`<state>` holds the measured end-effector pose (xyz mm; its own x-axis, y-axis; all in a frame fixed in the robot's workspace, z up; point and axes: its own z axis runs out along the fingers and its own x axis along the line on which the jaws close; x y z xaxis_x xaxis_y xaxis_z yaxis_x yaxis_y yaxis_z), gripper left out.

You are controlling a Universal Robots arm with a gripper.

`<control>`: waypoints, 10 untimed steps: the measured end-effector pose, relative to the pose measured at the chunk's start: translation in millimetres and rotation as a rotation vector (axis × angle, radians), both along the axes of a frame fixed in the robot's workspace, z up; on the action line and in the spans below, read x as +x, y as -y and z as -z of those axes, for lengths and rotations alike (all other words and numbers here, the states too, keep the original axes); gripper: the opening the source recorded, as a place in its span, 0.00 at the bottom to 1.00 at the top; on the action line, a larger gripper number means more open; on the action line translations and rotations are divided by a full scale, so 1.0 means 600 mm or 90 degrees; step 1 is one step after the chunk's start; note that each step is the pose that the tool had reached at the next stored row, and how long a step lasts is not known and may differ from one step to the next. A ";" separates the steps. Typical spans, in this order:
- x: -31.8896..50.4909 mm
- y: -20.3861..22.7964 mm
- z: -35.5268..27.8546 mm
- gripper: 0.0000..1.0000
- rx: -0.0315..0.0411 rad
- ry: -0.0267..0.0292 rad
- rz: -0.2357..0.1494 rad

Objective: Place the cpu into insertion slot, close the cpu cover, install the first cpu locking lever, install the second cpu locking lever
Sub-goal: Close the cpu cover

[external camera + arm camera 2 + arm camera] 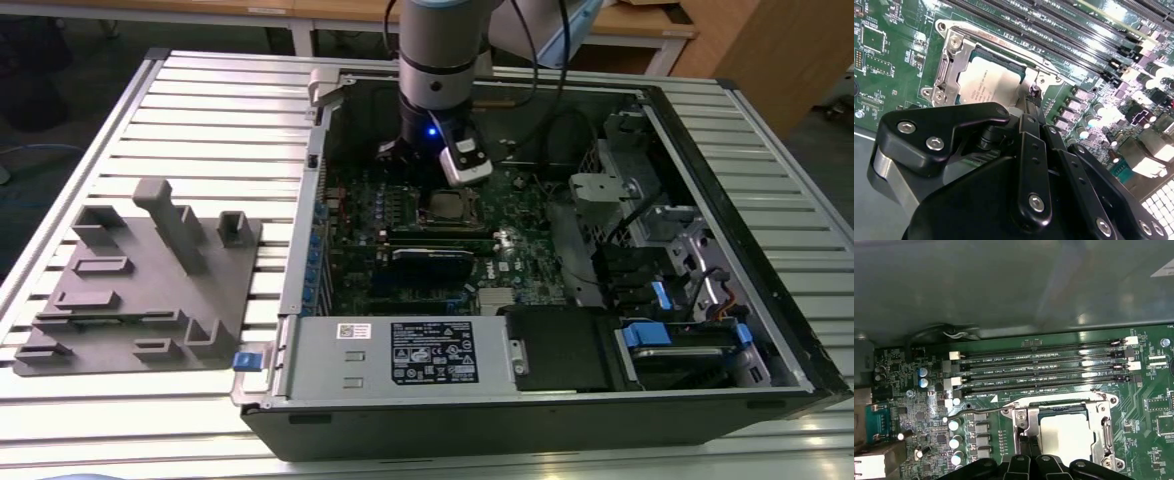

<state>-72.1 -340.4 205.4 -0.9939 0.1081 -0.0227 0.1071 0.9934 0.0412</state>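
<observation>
Exterior view coverage is centred on an open computer case (747, 330) laid on a slatted metal counter (200, 110), with one grey moulded fixture block (140, 280) set on the counter at the exterior view's left, apart from the case. One arm (438, 60) is lowered into the case over the green circuit board (400, 290), and a blue light is lit near its wrist. One cpu (989, 82) is seen: a small, flat square chip with a dull silver-grey metal top, faintly printed, and it is seated in the single insertion slot (450, 224) near the middle of the board. One cpu cover (954, 65), a thin silvery frame plate, is laid down around the chip, so that the chip's top is exposed through the square window; screws are visible at the frame's corners in the second wrist view. One thin wire locking lever (981, 410) is seen lying along the side of the slot that faces the memory slots (1044, 357), of which four long ones are counted, side by side. Whether that lever is latched cannot be told. The jaws are drawn together into one narrow tip, which is held at the edge of the slot just beside the cover; whether anything thin is pinched there cannot be told. A row of small silver-topped capacitors (955, 440) is seen beside the slot in the first wrist view.
</observation>
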 end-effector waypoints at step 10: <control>0.000 0.0000 0.006 0.11 0.0001 0.0001 -0.012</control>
<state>-71.9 -340.3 201.7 -0.9958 0.0888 -0.0228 0.0878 0.9953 0.0413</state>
